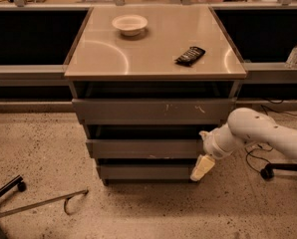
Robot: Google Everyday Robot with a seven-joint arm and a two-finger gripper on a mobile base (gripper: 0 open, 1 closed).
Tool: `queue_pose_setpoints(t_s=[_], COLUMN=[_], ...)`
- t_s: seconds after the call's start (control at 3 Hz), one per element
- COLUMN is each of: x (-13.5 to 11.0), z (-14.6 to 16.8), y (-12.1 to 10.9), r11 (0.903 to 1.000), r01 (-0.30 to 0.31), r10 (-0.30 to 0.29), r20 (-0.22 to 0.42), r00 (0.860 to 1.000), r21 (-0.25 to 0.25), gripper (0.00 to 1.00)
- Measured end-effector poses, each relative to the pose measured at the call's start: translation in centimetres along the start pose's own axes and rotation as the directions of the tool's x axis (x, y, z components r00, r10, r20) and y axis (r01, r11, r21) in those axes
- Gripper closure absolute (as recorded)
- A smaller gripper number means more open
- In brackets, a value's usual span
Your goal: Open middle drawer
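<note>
A grey cabinet stands in the middle of the camera view with three drawer fronts. The middle drawer [143, 148] is a plain flat grey front, shut or nearly shut, below the scuffed top front [153, 111] and above the smallest bottom front [146, 172]. My white arm reaches in from the right. My gripper [202, 167] hangs at the right end of the drawers, its pale tip beside the bottom front's right corner, just below the middle drawer's right end.
On the cabinet top [103, 59] sit a white bowl [130, 24] and a dark snack packet [190, 56]. A water bottle [295, 53] stands on the right ledge. A chair base [283, 169] and cables lie at right; metal legs [39, 203] lie at lower left.
</note>
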State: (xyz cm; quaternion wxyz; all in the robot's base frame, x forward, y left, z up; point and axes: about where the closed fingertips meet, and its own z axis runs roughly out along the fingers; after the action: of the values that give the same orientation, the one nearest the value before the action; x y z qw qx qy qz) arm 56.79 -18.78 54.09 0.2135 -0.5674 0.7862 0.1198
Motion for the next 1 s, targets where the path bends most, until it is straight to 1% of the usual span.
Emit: queue_pose_setpoints(t_s=[0.33, 0.67, 1.0], x=[0.8, 1.4, 1.4], z=[2.2, 4.9, 7.5], y=[-0.5, -1.4, -2.4], r11=[0.9995, 0.9968, 0.9928], r01=[0.031, 0.073, 0.113], r10=[-0.031, -0.075, -0.116], r20=[0.015, 0.065, 0.108], r00=[0.999, 0.995, 0.987], r21=[0.008, 0.033, 0.040], gripper=[0.00, 0.00, 0.00])
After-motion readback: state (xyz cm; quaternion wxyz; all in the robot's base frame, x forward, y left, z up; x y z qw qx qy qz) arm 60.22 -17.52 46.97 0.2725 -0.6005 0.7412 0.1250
